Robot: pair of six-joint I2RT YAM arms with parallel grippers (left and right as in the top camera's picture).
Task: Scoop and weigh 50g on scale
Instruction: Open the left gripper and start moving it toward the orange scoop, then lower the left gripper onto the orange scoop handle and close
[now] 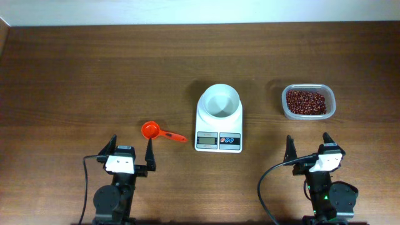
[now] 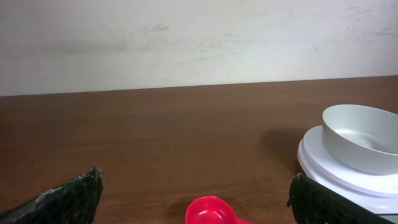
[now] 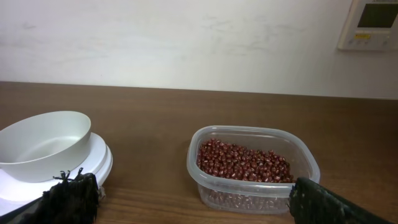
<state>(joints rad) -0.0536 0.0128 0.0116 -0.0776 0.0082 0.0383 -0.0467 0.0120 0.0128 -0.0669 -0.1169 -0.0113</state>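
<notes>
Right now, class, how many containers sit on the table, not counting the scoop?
2. An empty white bowl sits atop the scale at the centre. A clear tub of red-brown beans stands apart, on the robot's right side. None appears hidden.

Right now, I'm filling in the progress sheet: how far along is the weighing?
Nothing done: the bowl on the scale is empty, beans sit in the tub. Nothing in hand: left hand and right hand open, scoop lying on the table. Left: everything, scooping and weighing.
</notes>
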